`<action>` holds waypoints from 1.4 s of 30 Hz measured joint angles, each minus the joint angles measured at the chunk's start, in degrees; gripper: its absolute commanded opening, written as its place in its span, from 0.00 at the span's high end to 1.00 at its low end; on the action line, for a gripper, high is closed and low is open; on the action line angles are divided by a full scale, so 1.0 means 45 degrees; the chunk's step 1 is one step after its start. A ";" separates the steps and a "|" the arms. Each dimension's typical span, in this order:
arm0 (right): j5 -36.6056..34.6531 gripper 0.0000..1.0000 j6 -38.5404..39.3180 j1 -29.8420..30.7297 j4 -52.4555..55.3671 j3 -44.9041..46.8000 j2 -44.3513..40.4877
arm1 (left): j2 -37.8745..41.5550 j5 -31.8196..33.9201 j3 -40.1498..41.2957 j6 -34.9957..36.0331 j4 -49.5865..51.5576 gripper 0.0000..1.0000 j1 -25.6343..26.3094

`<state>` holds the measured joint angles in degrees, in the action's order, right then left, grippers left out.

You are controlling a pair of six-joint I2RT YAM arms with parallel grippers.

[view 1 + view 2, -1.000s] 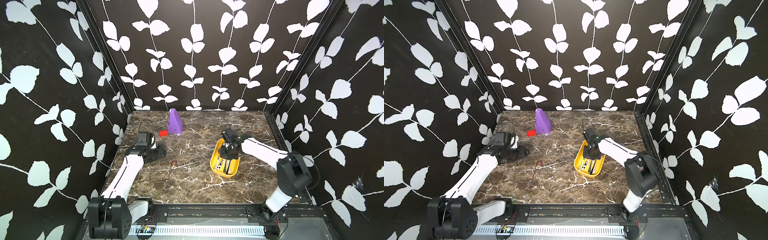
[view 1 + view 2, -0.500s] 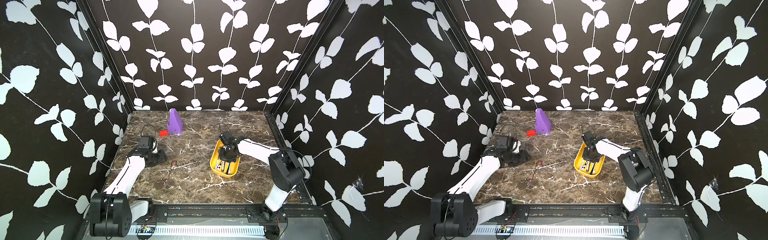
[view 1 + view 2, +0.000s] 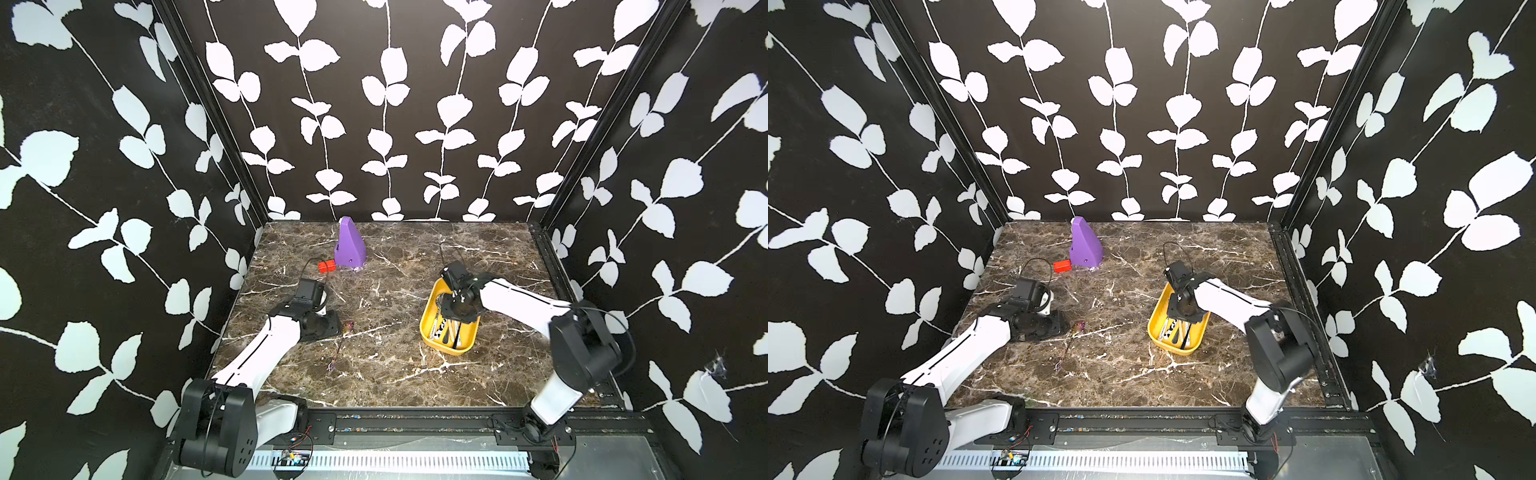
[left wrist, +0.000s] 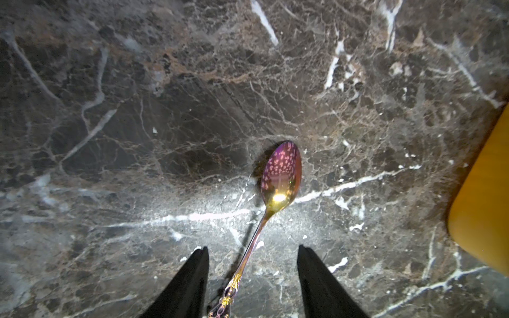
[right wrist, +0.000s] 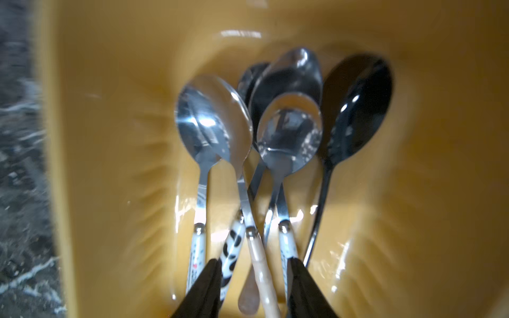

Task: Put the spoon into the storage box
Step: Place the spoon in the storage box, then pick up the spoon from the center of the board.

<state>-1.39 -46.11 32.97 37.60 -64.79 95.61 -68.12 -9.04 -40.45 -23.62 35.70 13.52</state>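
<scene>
The setting is identified as a robot test enclosure in a lab, not a domestic room. A marble-patterned tabletop is enclosed on three sides by black wall panels printed with white leaves (a staged backdrop, joined at black corner posts). Two arm bases are bolted to a black aluminium rail along the front edge, where exposed wiring and a slotted metal cable duct are seen.

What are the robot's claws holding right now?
Nothing. The left claw is open above the table, short of the purple spoon; the right claw is open over the storage box.
</scene>
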 measured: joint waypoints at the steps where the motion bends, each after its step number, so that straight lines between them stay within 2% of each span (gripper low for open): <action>1: -0.0189 0.53 0.0126 0.0005 0.0083 -0.0068 -0.0243 | -0.0044 0.0141 0.0000 -0.0029 0.0000 0.43 0.0209; 9: -0.1365 0.49 0.0933 0.0005 0.0092 -0.0277 -0.1768 | -0.0704 0.1647 -0.0005 -0.0155 0.0418 0.43 0.1753; 16: -0.1501 0.49 0.1209 -0.0073 0.0044 -0.0282 -0.1846 | -0.1384 0.2943 -0.0248 -0.0389 0.0903 0.43 0.2924; 23: -0.1433 0.49 0.1229 -0.0092 -0.0257 -0.0267 -0.1846 | -0.2375 0.3721 -0.0427 -0.0515 0.1132 0.45 0.3449; 35: -0.1103 0.49 0.1258 -0.0170 -0.0529 -0.0267 -0.1821 | -0.3619 0.4065 -0.0724 -0.0491 0.1035 0.54 0.3784; 40: -0.0923 0.49 0.1258 -0.0175 -0.0612 -0.0267 -0.1768 | -0.4197 0.4027 -0.1180 -0.0418 0.1010 0.71 0.3823; 42: -0.0879 0.49 0.1263 -0.0185 -0.0627 -0.0267 -0.1734 | -0.4464 0.4036 -0.1409 -0.0369 0.0976 0.73 0.3842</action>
<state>-5.34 -40.42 32.14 34.79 -66.00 87.81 -88.20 9.13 -46.78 -25.28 40.10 30.81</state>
